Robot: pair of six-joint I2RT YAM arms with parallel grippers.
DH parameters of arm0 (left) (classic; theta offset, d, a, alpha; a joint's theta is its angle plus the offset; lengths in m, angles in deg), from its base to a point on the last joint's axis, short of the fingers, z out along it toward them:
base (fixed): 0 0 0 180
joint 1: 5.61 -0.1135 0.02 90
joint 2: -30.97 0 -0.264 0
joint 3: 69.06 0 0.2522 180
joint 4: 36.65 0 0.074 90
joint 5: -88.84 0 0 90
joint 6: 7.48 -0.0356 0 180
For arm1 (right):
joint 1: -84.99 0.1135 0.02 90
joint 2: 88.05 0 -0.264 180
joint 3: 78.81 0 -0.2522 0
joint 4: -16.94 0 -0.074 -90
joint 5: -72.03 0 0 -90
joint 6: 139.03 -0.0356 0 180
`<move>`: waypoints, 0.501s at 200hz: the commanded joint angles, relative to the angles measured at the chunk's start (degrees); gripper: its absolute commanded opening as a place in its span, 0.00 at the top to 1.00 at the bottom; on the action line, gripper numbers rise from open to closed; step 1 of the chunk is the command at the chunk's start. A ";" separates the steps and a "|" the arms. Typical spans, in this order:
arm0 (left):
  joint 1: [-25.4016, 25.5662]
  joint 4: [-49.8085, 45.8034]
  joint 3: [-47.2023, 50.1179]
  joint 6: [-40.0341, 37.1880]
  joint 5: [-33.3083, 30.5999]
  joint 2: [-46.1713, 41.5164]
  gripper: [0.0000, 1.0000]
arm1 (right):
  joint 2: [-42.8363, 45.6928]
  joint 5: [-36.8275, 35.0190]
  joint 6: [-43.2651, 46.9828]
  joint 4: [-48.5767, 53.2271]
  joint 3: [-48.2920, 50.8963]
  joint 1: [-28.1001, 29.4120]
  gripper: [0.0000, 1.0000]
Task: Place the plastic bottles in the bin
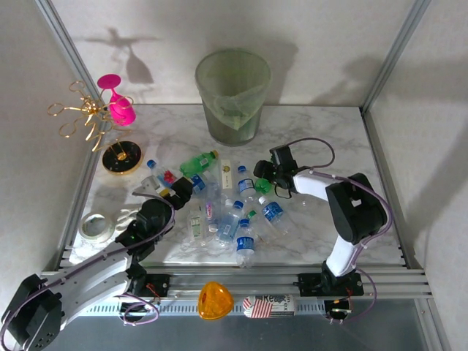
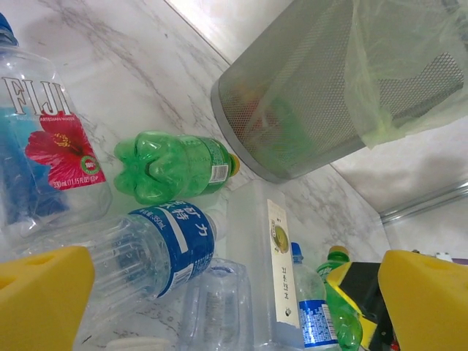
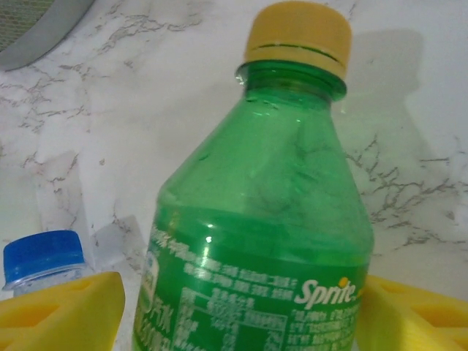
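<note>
green sprite bottle (image 3: 263,241) between right gripper (image 3: 238,313) pads, not yet touching both sides

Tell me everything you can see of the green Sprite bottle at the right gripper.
The Sprite bottle is translucent green plastic, uncrushed, with a yellow screw cap on and a green label carrying white print and the Sprite logo. No liquid shows above the label. It sits between the right gripper's yellow pads, which are still closing at label height, its neck pointing away from the wrist. The marble table lies behind it.
</note>
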 commanded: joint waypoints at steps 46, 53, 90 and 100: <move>0.57 -2.56 3.48 1.91 -3.40 -6.62 0.00 | -3.43 -2.77 -2.61 -0.94 -3.48 0.75 0.33; 0.57 -2.95 3.76 1.97 -3.73 -7.39 0.01 | -3.44 -2.93 -2.72 -1.03 -3.52 0.75 0.36; 0.48 -4.88 4.62 2.09 -5.94 -10.60 0.01 | -2.31 -2.97 -2.58 -1.03 -3.48 0.79 0.46; 0.48 -5.03 4.74 2.04 -6.26 -11.03 0.00 | -1.34 -2.97 -2.11 -1.03 -3.35 0.76 0.47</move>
